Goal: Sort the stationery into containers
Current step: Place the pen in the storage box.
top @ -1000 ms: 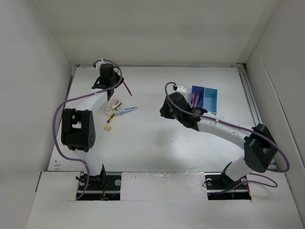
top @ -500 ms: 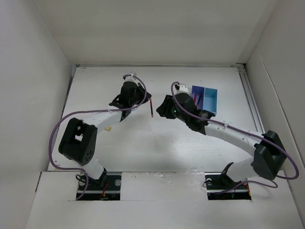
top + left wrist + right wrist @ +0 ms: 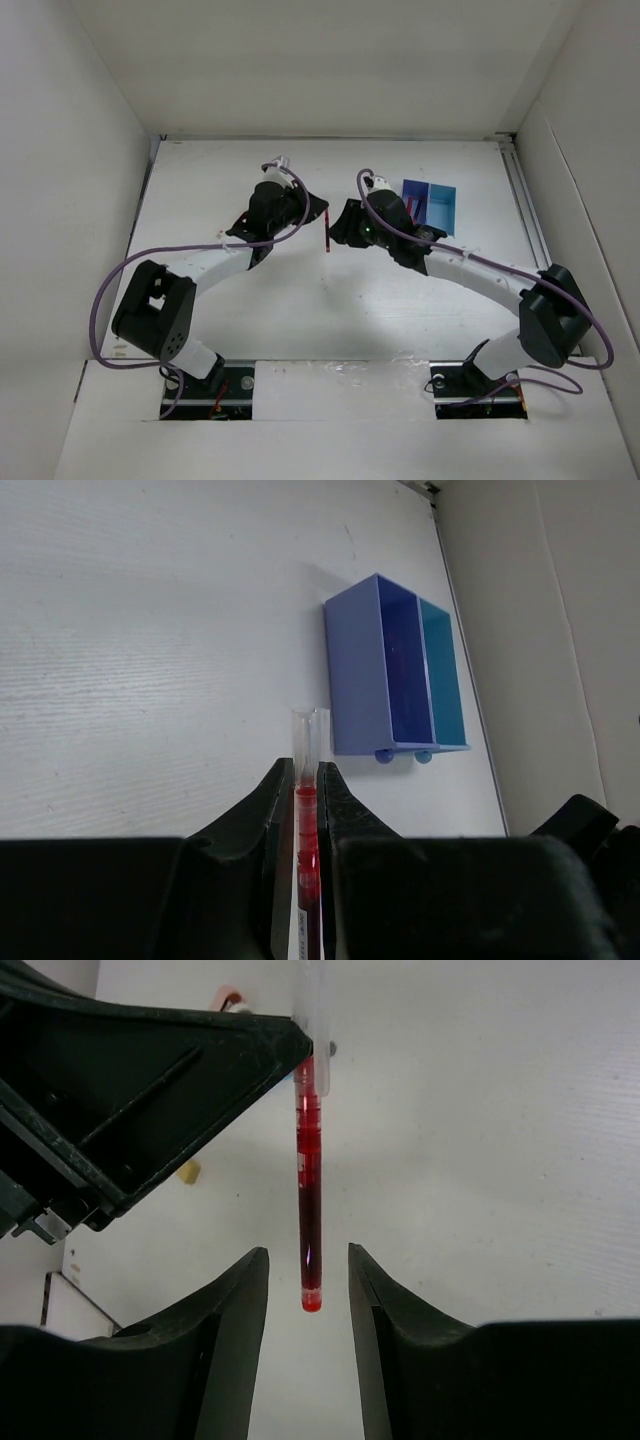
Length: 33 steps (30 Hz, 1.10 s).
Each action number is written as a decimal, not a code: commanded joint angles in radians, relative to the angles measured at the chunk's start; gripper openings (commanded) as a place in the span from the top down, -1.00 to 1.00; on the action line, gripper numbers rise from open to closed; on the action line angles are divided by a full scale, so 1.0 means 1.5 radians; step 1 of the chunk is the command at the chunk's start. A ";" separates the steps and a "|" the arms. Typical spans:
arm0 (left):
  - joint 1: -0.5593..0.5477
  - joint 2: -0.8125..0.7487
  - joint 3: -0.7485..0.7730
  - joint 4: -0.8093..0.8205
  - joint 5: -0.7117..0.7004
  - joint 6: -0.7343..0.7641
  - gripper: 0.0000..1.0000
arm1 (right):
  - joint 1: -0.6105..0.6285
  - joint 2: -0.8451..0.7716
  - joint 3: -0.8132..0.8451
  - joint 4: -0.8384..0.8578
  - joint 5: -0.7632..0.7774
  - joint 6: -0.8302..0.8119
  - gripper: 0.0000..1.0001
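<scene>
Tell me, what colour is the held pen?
The pen is red with a clear end, clearest in the right wrist view.

Glossy translucent red plastic pen, matt black plastic fingers, smooth blue plastic trays

A white desk fills the floor of a box-like enclosure, shut in by a plain white left wall, back wall and right wall. A pale metal rail runs along the desk's right edge, just beside the right wall. At the near edge lies a raised white ledge with two dark rectangular openings in it. Seen close from the left wrist, the desk's surface shows fine parallel ridges.
</scene>
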 commanded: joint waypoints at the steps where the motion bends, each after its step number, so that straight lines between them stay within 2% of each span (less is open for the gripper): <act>1: -0.006 -0.018 -0.012 0.055 0.036 -0.016 1.00 | 0.000 0.009 0.007 0.042 -0.058 -0.008 0.15; 5: -0.013 -0.018 -0.025 0.069 0.053 -0.022 1.00 | -0.006 0.032 0.007 0.042 -0.058 -0.008 0.17; 9: -0.019 -0.018 -0.032 0.085 0.074 -0.028 1.00 | -0.013 0.046 0.013 0.048 -0.064 -0.001 0.29; 11: -0.019 -0.024 -0.038 0.085 0.074 -0.028 1.00 | -0.019 0.046 0.013 0.048 -0.071 -0.001 0.55; 13: -0.019 -0.030 -0.038 0.085 0.074 -0.028 1.00 | -0.025 0.046 0.013 0.055 -0.071 0.005 0.68; 14: -0.019 -0.037 -0.045 0.085 0.081 -0.021 1.00 | -0.025 0.046 0.013 0.055 -0.071 0.005 0.84; 17: -0.019 -0.051 -0.052 0.085 0.081 -0.021 1.00 | -0.031 0.046 0.007 0.055 -0.065 0.011 1.00; 20: -0.019 -0.059 -0.052 0.079 0.081 -0.004 0.62 | -0.037 0.046 0.007 0.055 -0.057 0.011 1.00; 21: -0.019 -0.059 -0.052 0.065 0.081 0.002 0.31 | -0.044 0.046 0.007 0.055 -0.057 0.017 1.00; 23: -0.019 -0.067 -0.046 0.049 0.074 0.024 -0.07 | -0.051 0.040 0.000 0.055 -0.051 0.017 1.00; 24: -0.019 -0.078 -0.046 0.049 0.074 0.030 -0.18 | -0.060 0.040 0.000 0.055 -0.051 0.017 1.00; 26: -0.019 -0.104 -0.046 0.043 0.067 0.042 -0.32 | -0.070 0.040 -0.006 0.055 -0.051 0.017 1.00; 33: -0.019 -0.198 -0.089 0.012 0.016 0.080 -0.35 | -0.108 0.028 -0.012 0.037 0.013 0.023 1.00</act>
